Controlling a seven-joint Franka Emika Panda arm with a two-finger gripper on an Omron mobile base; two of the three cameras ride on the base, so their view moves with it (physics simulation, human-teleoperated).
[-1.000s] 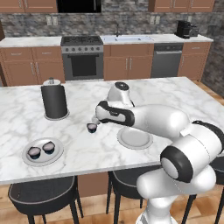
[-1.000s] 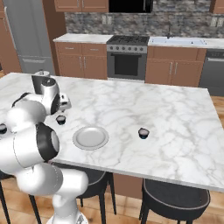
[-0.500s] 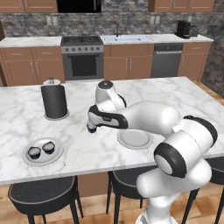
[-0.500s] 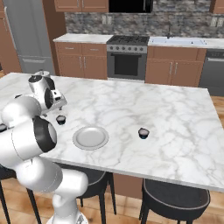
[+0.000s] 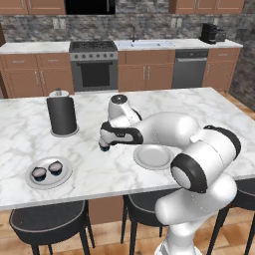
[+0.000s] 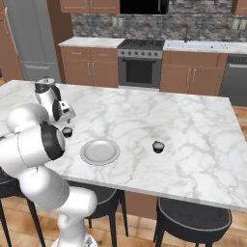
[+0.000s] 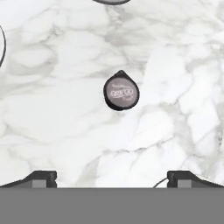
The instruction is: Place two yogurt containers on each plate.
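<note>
Target cup: you've got a yogurt container (image 7: 121, 91) sitting upright on the marble counter (image 5: 209, 114), lid facing the hand camera, between the two plates and just off the near plate's rim.
Gripper: your gripper (image 5: 104, 143) hangs right over that cup, fingers spread wide with the tips well apart and nothing between them.
Near plate: the bare plate (image 5: 153, 156) lies just to the right of the cup from the left base view, and it holds nothing.
Far plate: the filled plate (image 5: 48, 174) carries two yogurt containers (image 5: 47, 171) side by side, so that one looks done to me.
Stray cup: the last yogurt container (image 6: 157, 146) stands alone on the counter, well apart from the bare plate.
Progress: about half, I'd say; two cups are left, both for the bare plate.
Since a second ago: the hand has swung left and settled over the cup; the cups and plates have not moved.
Bystander: the black cylinder (image 5: 63, 115) stands back near the counter's far side.
</note>
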